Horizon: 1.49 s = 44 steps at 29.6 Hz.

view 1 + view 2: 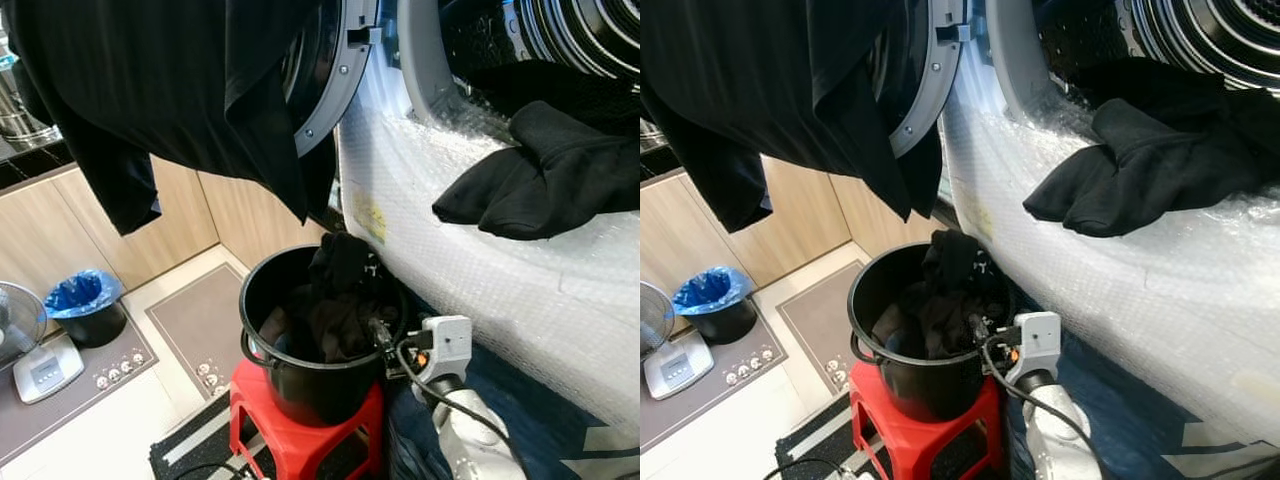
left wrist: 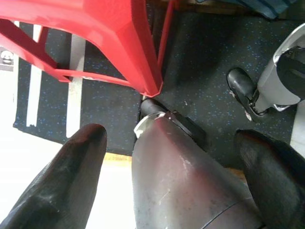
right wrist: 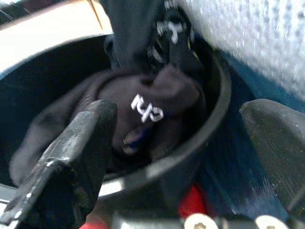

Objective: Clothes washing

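Right gripper (image 1: 378,335) fingers spread at rim of black bucket (image 1: 300,385) on red stool (image 1: 300,440), dark clothes (image 1: 335,300) inside; black garment (image 1: 540,180) on drum lip. Loading partway. Left gripper (image 2: 167,181) released, idle.

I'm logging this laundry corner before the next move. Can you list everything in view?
bucket: one, black, on the stool, holding dark clothes
stool: one, red, under the bucket, on a dark mat
washer door: one, grey rim, open, above the bucket
bubble wrap: clear, covering the washer front
black garment: one, draped out of the drum over the wrap
black shirt: one, hanging at upper left
bin: one, black with blue liner, on the floor at left
fan: one, white base, beside the bin
right gripper: open, at the bucket rim
left gripper: open, hanging low by the stool's leg
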Motion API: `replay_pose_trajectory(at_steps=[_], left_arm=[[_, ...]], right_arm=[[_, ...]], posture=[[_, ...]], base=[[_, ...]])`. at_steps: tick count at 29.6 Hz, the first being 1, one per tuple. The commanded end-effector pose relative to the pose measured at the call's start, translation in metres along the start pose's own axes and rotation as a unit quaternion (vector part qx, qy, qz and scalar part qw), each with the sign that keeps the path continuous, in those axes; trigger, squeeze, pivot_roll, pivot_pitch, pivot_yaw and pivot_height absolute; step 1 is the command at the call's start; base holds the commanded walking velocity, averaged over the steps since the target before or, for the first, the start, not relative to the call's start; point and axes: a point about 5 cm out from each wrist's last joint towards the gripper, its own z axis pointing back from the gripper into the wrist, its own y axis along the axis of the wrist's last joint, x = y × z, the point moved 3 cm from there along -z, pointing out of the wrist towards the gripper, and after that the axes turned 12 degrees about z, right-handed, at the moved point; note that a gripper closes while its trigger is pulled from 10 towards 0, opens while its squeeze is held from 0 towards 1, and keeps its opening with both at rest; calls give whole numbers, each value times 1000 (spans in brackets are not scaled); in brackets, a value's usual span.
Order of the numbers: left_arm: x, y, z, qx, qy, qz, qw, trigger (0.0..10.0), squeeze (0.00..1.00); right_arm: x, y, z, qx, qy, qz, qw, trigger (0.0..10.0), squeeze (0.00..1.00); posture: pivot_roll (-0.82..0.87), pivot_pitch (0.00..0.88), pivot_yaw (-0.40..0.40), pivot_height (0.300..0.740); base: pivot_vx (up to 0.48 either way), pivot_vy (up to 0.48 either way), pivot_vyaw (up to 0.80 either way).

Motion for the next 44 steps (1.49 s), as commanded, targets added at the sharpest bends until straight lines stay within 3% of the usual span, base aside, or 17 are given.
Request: replay_pose_trajectory(at_steps=[1,4,16,28,29,30,31,32,33,44], left_arm=[[-1,-11,2,-14,2,7,1000,10000,0],[-1,-11,2,-16,1,9,1000,10000,0],[2,-19,3,-25,5,17,1000,10000,0],[3,-27,5,-34,10,18,999,10000,0],[4,-28,5,-35,11,18,999,10000,0],[4,-28,5,-36,11,19,999,10000,0],[4,-28,5,-36,11,19,999,10000,0],[4,-29,5,-36,11,19,999,10000,0],[4,-29,5,-37,12,19,999,10000,0],[5,-30,5,-39,12,20,999,10000,0]], right_arm=[[-9,1,-5,-9,-5,15,1000,10000,0],[-16,2,-11,-19,-19,15,1000,10000,0],[-51,24,-19,23,20,6,1000,10000,0],[-72,19,-22,-4,37,50,998,10000,0],[-75,19,-23,-6,38,57,998,8314,0],[-76,18,-23,-7,37,63,997,7608,0],[-76,18,-23,-7,37,63,997,7608,0],[-79,18,-23,-8,40,66,997,4941,0],[-80,17,-23,-9,39,69,997,0,0],[-87,27,-24,26,38,107,993,0,0]], posture=[[-61,121,71,740],[-57,129,69,740],[-41,146,64,740],[-25,129,49,740],[-24,127,47,740],[-24,126,46,740],[-24,126,46,740],[-22,121,43,740],[-21,119,42,740],[-21,110,38,740]], base=[[0,0,0],[0,0,0],[0,0,0],[0,0,0],[0,0,0],[0,0,0],[0,0,0],[0,0,0],[0,0,0],[0,0,0]])
